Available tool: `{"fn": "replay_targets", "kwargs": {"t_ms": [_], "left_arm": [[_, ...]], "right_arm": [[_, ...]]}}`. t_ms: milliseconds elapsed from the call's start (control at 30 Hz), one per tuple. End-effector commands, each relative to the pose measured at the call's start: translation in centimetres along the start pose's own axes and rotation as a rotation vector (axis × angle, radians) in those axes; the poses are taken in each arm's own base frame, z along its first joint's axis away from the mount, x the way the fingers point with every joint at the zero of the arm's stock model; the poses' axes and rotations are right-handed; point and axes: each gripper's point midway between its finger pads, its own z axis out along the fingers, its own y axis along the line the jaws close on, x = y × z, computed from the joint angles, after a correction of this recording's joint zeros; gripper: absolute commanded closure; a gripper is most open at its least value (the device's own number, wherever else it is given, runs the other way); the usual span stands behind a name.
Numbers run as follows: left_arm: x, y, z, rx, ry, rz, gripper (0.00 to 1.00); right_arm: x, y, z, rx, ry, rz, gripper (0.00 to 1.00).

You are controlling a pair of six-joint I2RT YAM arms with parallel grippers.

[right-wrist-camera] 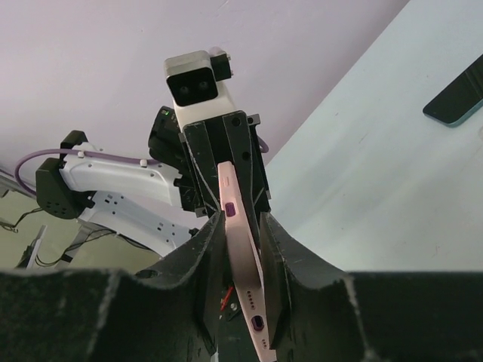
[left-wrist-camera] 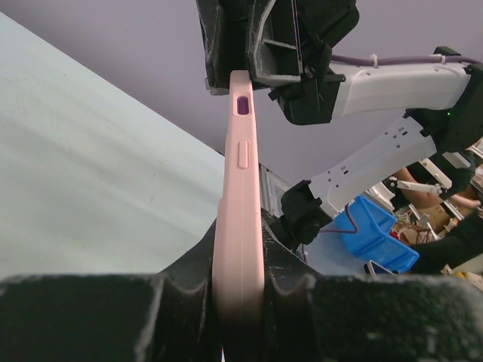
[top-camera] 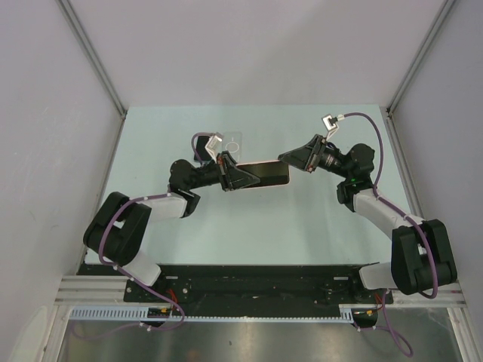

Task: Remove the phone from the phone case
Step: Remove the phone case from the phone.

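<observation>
Found phone case (left-wrist-camera: 240, 226), pink, suspended above table (top-camera: 226, 234) near its middle, bridging the two claws. Logged the long axis as left to right in the top view, roughly level, with the dark face of phone (top-camera: 266, 173) turned toward the overhead camera.

Noted left gripper (top-camera: 240, 178) closed narrow on the left end of the case, and right gripper (top-camera: 290, 160) part open around the right end. Fingers pressed against the broad faces at the left end.

Read the side edge from the left wrist view: purple button (left-wrist-camera: 242, 105) showing through a cutout, raised button (left-wrist-camera: 243, 154) in pink just nearer the camera, edge stretching away toward the opposite claw. Saw port end (right-wrist-camera: 257, 323), with small holes beside it, nearest the right wrist camera.

Unable to judge the seating of the phone in the case, with both ends covered by fingers and the corners hidden.

Spotted dark flat slab (right-wrist-camera: 456, 98) lying on the table in the right wrist view, cut off by the frame edge; identity unclear. Marked faint pale outline (top-camera: 236, 143) on the table beyond the case; too faint to identify.
</observation>
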Motion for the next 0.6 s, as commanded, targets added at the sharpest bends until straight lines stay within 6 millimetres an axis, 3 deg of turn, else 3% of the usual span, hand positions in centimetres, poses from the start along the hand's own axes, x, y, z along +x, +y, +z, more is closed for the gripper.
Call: {"fn": "replay_targets", "kwargs": {"t_ms": [0, 267, 567], "left_arm": [[-4.04, -7.13, -0.29, 0.241, -0.124, 0.416, 1.00], [-3.99, -7.55, -0.35, 0.253, -0.118, 0.442, 1.00], [-4.38, -7.88, -0.47, 0.250, -0.138, 0.452, 1.00]], "right_arm": [[-0.41, 1.47, 0.07, -0.040, -0.011, -0.020, 0.70], [-0.52, 0.71, -0.07, 0.008, -0.020, 0.068, 0.83], [-0.13, 0.90, -0.03, 0.003, -0.005, 0.048, 0.84]]}}
